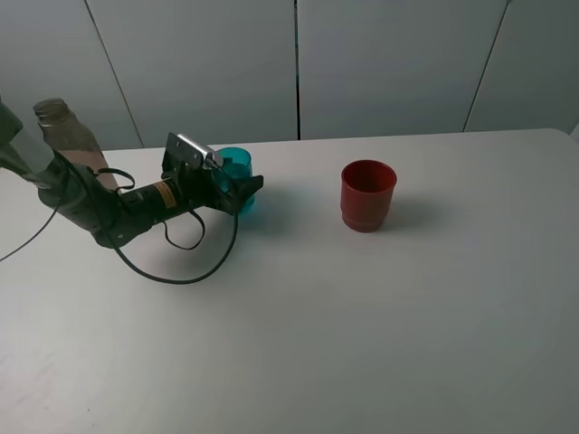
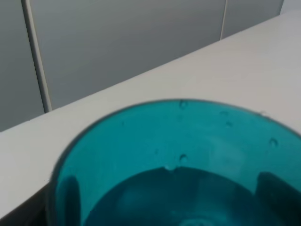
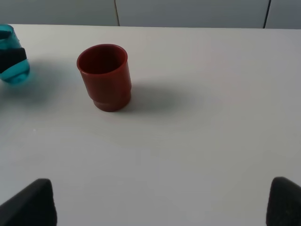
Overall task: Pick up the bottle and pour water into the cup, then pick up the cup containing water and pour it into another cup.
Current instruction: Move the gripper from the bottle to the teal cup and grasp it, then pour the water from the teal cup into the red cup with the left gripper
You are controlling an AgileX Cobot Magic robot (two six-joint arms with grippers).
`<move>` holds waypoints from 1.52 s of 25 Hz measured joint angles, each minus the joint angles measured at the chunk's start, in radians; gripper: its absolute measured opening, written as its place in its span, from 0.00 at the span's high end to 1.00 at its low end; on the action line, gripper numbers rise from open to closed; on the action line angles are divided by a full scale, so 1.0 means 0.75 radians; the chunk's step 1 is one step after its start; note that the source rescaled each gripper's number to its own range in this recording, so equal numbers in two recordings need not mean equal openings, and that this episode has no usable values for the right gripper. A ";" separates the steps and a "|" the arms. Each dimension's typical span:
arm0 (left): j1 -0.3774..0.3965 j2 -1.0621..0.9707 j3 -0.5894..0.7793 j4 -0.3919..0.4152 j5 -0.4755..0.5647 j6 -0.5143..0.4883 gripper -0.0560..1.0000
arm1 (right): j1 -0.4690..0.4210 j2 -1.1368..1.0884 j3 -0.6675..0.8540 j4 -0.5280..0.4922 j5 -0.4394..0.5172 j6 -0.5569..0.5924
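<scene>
Showing the first pour seemingly done, the slim tinted plastic bottle (image 1: 63, 136) stood on the white surface (image 1: 362, 325) while the left gripper (image 1: 242, 188) straddled the water-holding teal translucent tumbler (image 1: 237, 161), clamping indeterminate, and the opaque red ridged cup (image 1: 368, 194) remained unfilled.

white table (image 1: 362, 344) — on it a red cup (image 1: 368, 194), a teal cup (image 1: 237, 165) and a bottle (image 1: 72, 140), all upright.

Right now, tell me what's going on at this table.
The left hand grips the teal cup, which has water in it. The bottle stands on its own behind that arm. The red cup sits upright further right, apart from both. The right hand hangs open, holding nothing.
</scene>
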 joint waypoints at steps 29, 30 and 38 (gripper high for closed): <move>-0.031 0.042 -0.094 -0.019 0.011 -0.014 0.87 | 0.000 0.000 0.000 0.000 0.000 0.000; -0.031 0.042 -0.094 -0.019 0.011 -0.014 0.87 | 0.000 0.000 0.000 0.000 0.000 0.000; -0.031 0.042 -0.094 -0.020 0.005 -0.022 0.87 | 0.000 0.000 0.000 0.000 0.000 0.000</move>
